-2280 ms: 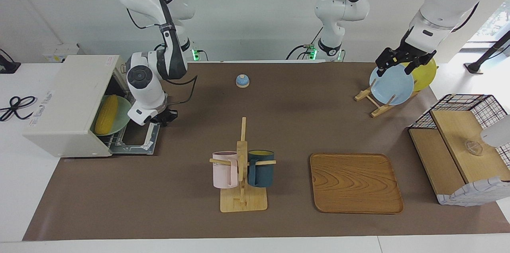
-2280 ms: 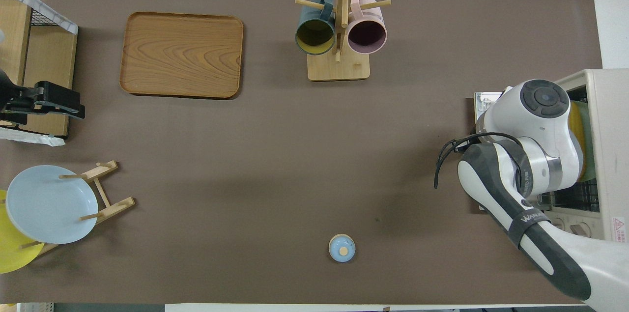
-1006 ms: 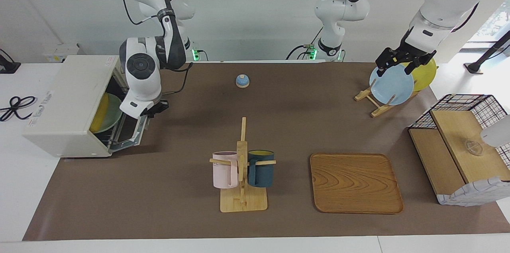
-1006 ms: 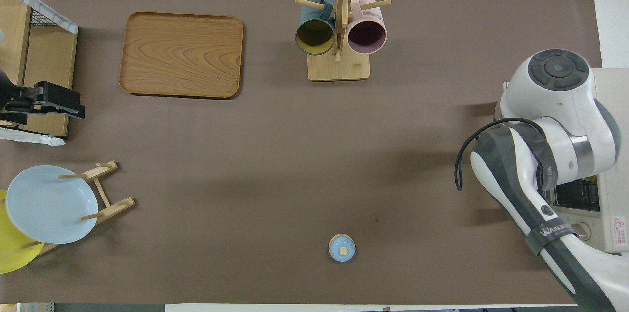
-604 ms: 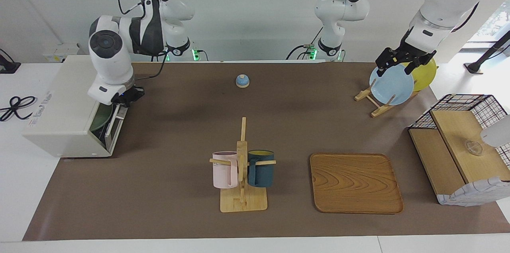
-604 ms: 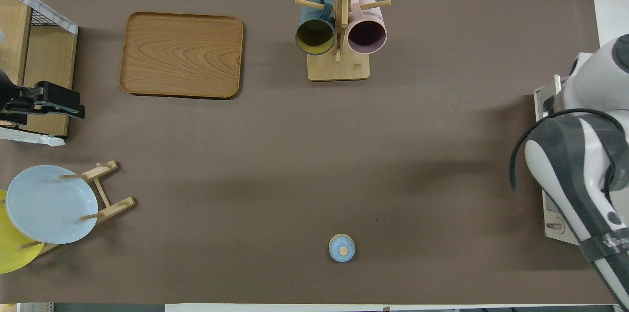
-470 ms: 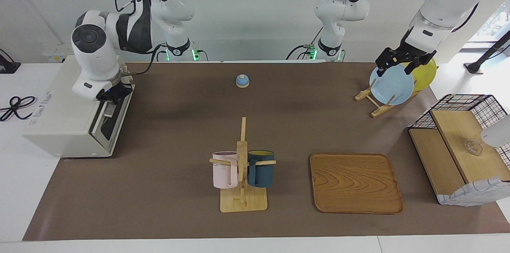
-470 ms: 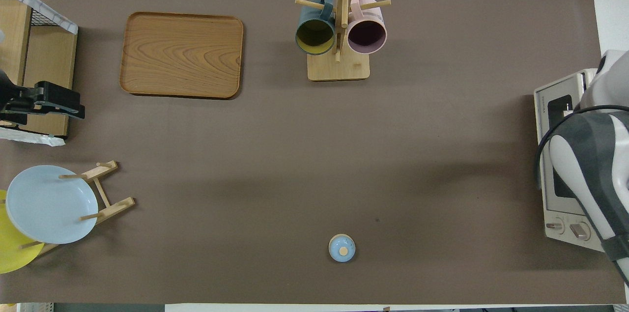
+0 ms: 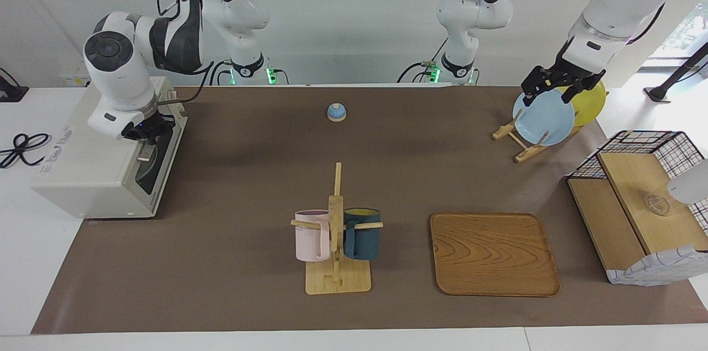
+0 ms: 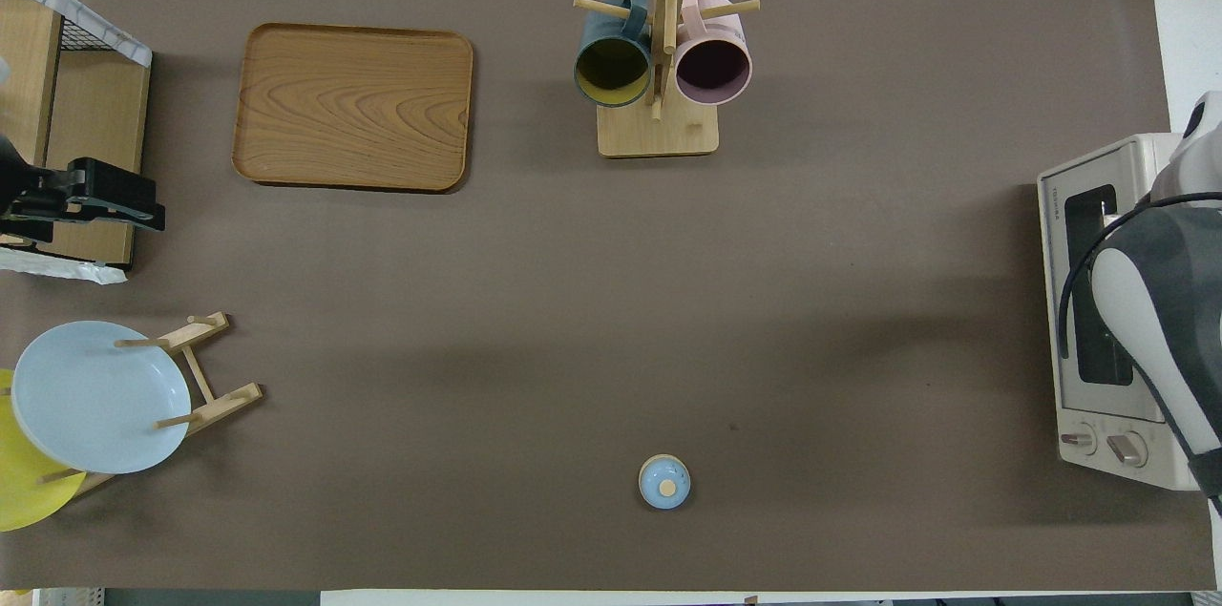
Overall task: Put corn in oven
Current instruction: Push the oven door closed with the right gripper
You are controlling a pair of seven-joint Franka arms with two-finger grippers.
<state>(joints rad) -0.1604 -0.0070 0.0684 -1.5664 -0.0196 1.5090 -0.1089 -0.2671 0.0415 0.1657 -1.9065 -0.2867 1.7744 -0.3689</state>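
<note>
- Watching the oven (image 9: 99,163) at the right arm's end of the tabletop (image 9: 249,262), I see its door up against the front, and I judge it closed or nearly so; a last sliver of gap I cannot rule out.
- Corn is not visible now; through the dark glass I make out only a pale shape, so I judge it is inside the oven but cannot confirm.
- Right claw (image 9: 142,131) sits at the top edge of the oven door, fingers shut together with nothing between them.
- Risk: if the door has not latched, lifting away could let it drop open again.
- Risk: pressing on with shut fingers could shove the oven along the tabletop or skid off the handle.
- Risk: the arm's cable hangs near the oven's top corner and could snag on retreat.
- Left claw (image 9: 556,85) waits over the wooden shelf near the plate (image 9: 543,118) rack, well apart from the oven, fingers spread and holding nothing; drifting down would knock the shelf.
</note>
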